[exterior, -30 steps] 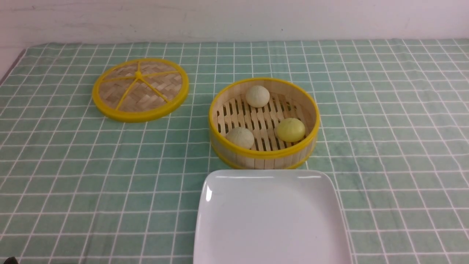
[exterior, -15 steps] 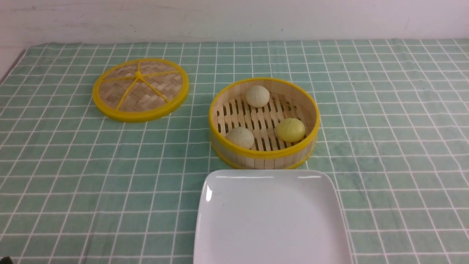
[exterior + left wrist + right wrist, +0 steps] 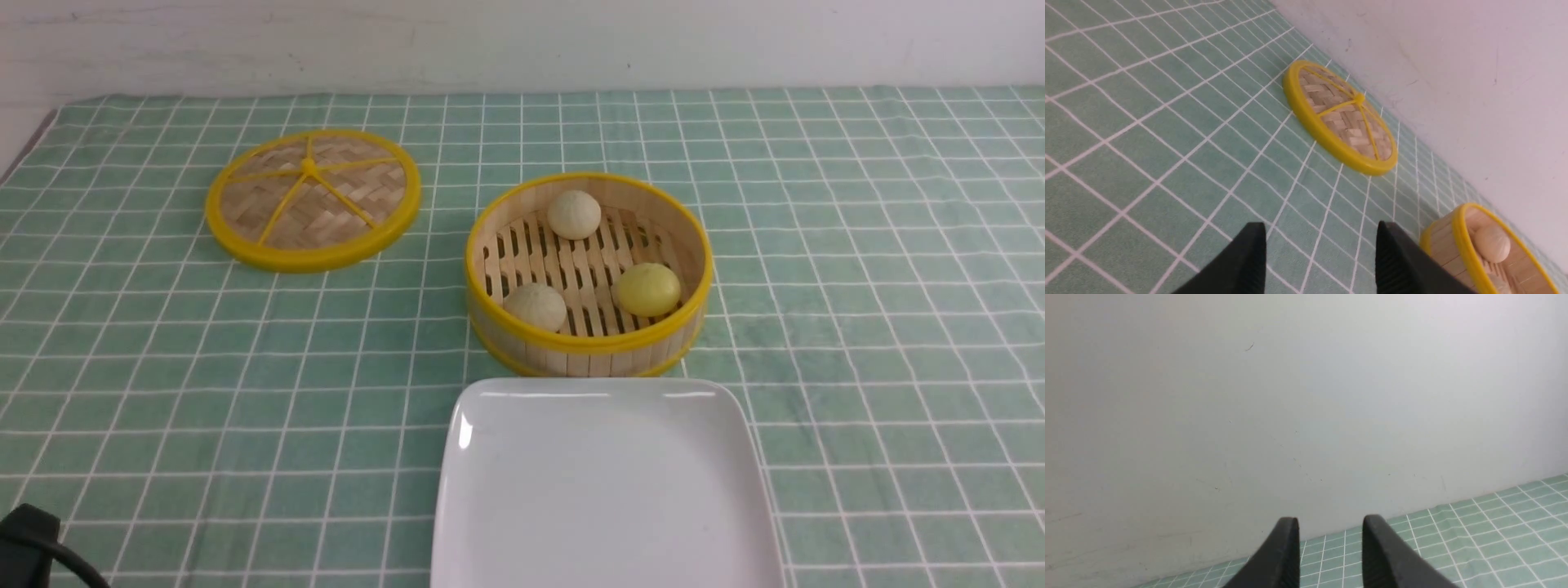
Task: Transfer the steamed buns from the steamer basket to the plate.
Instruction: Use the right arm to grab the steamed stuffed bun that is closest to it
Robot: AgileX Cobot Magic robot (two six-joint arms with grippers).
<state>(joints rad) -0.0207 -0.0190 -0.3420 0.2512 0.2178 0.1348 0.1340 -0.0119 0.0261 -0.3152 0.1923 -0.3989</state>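
Note:
The steamer basket point(image 3: 589, 347) stands mid-table with three steamed buns on its slatted floor: a beige one point(image 3: 574, 214) at the back, a beige one point(image 3: 535, 306) front left and a yellow one point(image 3: 648, 289) front right. The white plate point(image 3: 604, 490) lies bare just in front of it. My left gripper point(image 3: 1321, 224) hangs open and empty over the cloth, left of the basket point(image 3: 1457, 239), where one bun point(image 3: 1492, 244) shows. My right gripper point(image 3: 1331, 518) is open and empty, facing the wall; it is outside the front view.
The woven yellow-rimmed lid point(image 3: 313, 198) lies flat at the back left, also seen as the lid point(image 3: 1340, 116) ahead of my left gripper. A black part of my left arm point(image 3: 28, 547) shows at the front left corner. A white wall bounds the far edge.
A black part of my left arm has risen into the front view's lower left corner. The basket, buns, plate and lid have not moved.

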